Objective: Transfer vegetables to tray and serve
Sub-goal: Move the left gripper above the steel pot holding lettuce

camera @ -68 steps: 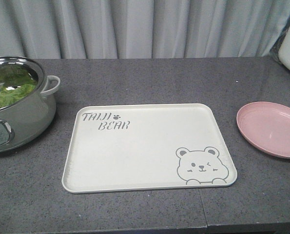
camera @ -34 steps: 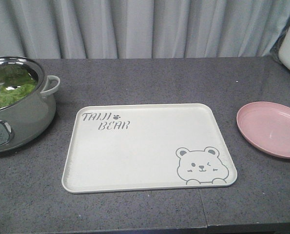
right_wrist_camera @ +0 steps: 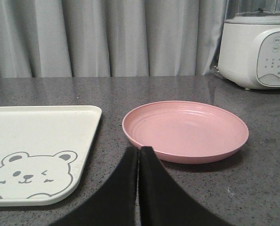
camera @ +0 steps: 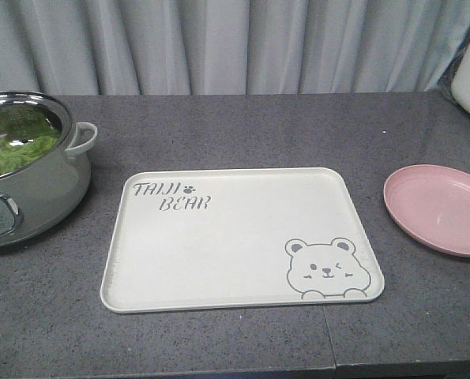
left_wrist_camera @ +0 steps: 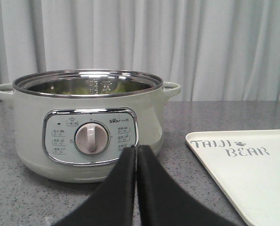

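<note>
Green leafy vegetables [camera: 9,146] lie inside the pale green electric pot [camera: 29,185] at the left of the counter; in the left wrist view only a green glimpse [left_wrist_camera: 118,87] shows past the pot's steel rim. The cream tray [camera: 242,237] with "TAIJI BEAR" lettering and a bear drawing lies bare at the centre. My left gripper [left_wrist_camera: 136,150] is shut on nothing, low in front of the pot's dial. My right gripper [right_wrist_camera: 140,151] is shut on nothing, just short of the pink plate [right_wrist_camera: 187,129]. Neither gripper appears in the front view.
The round pink plate [camera: 440,207] sits right of the tray. A white blender base [right_wrist_camera: 255,52] stands at the back right corner. The pot [left_wrist_camera: 88,127] has side handles and a control panel. Grey curtains hang behind the dark speckled counter [camera: 242,126].
</note>
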Motion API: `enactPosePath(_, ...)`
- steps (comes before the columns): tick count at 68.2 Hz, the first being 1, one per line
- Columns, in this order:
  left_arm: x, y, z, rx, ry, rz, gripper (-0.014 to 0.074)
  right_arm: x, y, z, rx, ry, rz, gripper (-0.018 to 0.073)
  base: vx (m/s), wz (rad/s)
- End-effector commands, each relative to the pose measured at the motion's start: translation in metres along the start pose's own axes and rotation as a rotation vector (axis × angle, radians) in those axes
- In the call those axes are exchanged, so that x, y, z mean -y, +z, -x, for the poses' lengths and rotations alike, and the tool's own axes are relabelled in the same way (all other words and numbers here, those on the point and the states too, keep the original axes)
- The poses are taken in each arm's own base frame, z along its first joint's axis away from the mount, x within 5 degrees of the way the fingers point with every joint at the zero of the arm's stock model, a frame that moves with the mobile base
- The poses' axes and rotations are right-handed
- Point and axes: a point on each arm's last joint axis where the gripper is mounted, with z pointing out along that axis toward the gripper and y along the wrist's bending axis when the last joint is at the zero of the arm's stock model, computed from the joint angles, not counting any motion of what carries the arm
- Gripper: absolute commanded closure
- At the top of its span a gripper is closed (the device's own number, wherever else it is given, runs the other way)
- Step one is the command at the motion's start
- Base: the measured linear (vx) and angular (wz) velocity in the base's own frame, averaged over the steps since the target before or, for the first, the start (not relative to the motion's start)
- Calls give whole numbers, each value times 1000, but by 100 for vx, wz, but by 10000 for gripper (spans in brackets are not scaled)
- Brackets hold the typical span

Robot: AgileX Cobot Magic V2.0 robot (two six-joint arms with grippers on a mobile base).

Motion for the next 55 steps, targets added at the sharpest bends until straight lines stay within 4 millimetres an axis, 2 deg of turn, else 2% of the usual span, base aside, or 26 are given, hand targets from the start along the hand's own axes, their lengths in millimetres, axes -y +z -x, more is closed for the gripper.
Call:
enactPosePath(1,0,-1,-1,62,-7,-6,603,0,0,4,66,-10,-6,567,0,0)
enactPosePath(12,1,-1,6,97,-1,-9,603,0,-1,8,93,3,-4,567,0,0)
enactPosePath(18,2,-3,21,136,-1,-11,603,0,-3,22,127,26,-1,567,0,0)
enactPosePath(28,4,-13,66,184,11,-9,603,-1,-13,62,178,3,-1,567,0,0)
enactPosePath(38,6,-17,108,88,20,9,603,-2,-17,104,109,-8,-4,567,0,0)
enactPosePath(46,8,-9,145,-15,18,22,603,-2,-9,133,-2,-15,-10,567,0,0)
enactPosePath(55,10,15,175,-124,18,33,603,-3,9,161,-115,-14,-13,567,0,0)
